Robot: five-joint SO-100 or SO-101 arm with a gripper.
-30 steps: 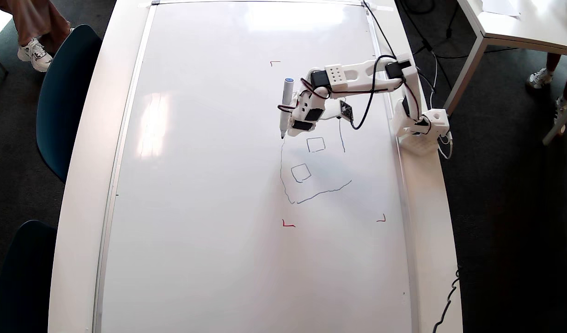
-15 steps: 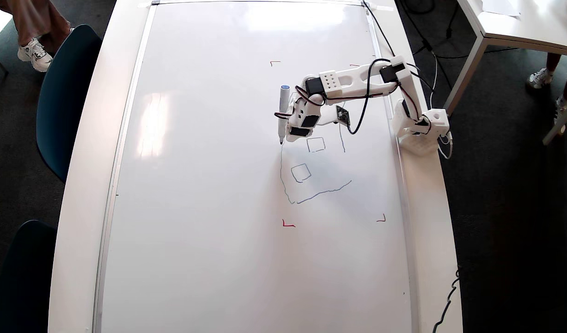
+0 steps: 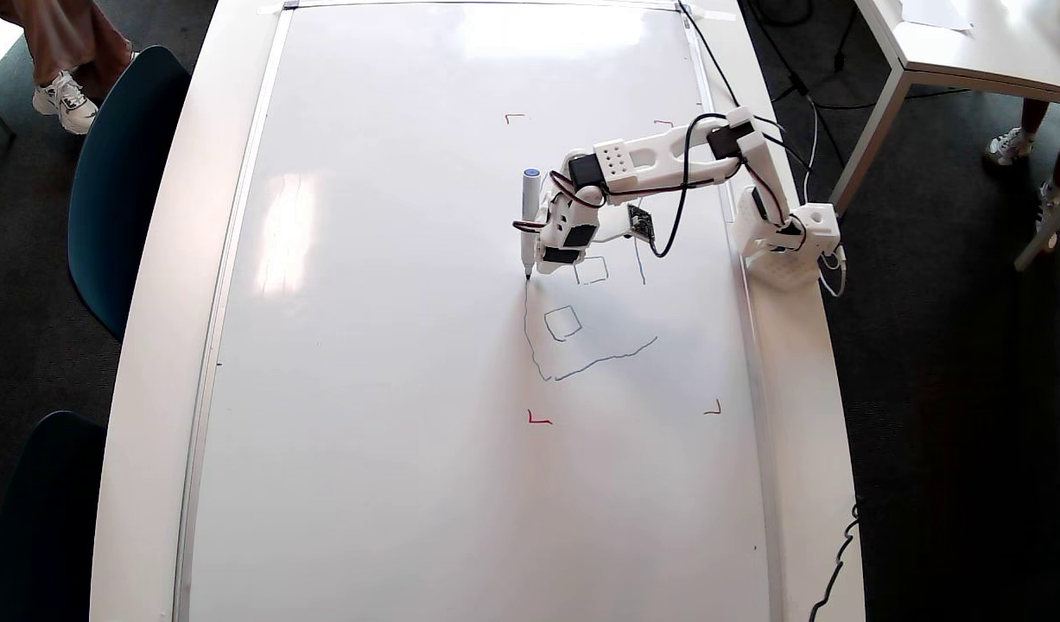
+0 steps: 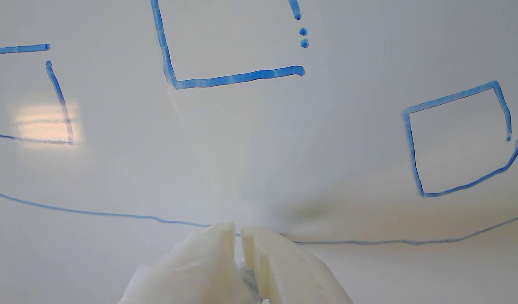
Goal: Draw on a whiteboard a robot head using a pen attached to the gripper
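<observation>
Your hand (image 4: 238, 230) shows at the bottom of the wrist view as two white plastic fingers (image 4: 280, 266) pressed nearly together, only a thin slit between them, with nothing caught in that slit. In the overhead view the hand (image 3: 549, 259) points down at the whiteboard (image 3: 391, 345). The pen (image 3: 529, 220) sits strapped along the hand's left side in that view, not between the fingers. Its blue cap is uppermost in the picture and its dark tip is partway along the long left stroke of the robot head (image 3: 581, 333).

From the overhead view you can read that drawing as a thin wobbly line running down from the pen tip, turning at a lower corner and rising to the right, with a short stroke on the right side and two small squares inside; the arm covers the upper part. In the wrist view the robot head (image 4: 225, 78) appears as bright blue lines: three small squarish boxes, some with gaps in their outlines, and a thin line crossing just behind the fingertips.

Red corner marks (image 3: 538, 420) sit around the drawing. The whiteboard lies on a white counter (image 3: 149, 345), with the arm's base (image 3: 789, 242) at its right edge. Dark chairs (image 3: 119, 173) stand to the left.
</observation>
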